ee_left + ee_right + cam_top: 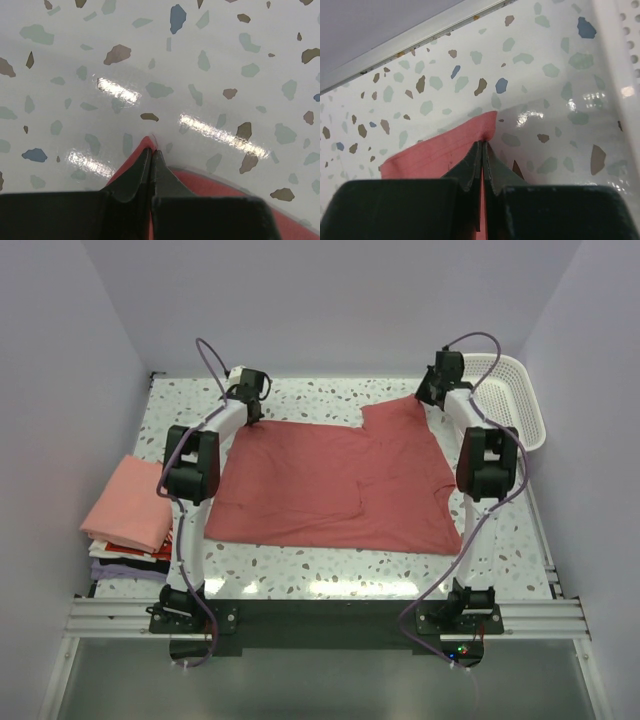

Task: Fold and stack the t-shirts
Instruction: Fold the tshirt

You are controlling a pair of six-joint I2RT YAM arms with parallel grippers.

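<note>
While it lies spread across the middle of the speckled tabletop (330, 570), a brick-red t-shirt (340, 480) is gripped at its two far corners. Its far left corner is pinched by the left tool (151, 150), whose dark fingers are pressed together with a tip of red cloth showing just past them. Its far right corner is pinched by the right tool (484, 145), fingers likewise pressed together on the cloth's edge, and the fabric there is drawn up into a small peak. The rest of the shirt is seen lying mostly flat, with a few soft creases.

At the near left edge of the tabletop, a stack of folded t-shirts (125, 540) is set well apart from the red one. A salmon-pink t-shirt (130, 502) is placed on top, darker layers are seen beneath it, and a lavender t-shirt (118, 567) is at the bottom.

At the far right corner, just beside the right tool, a white lattice basket (515, 390) is placed; only its own perforated walls and floor can be seen.
</note>
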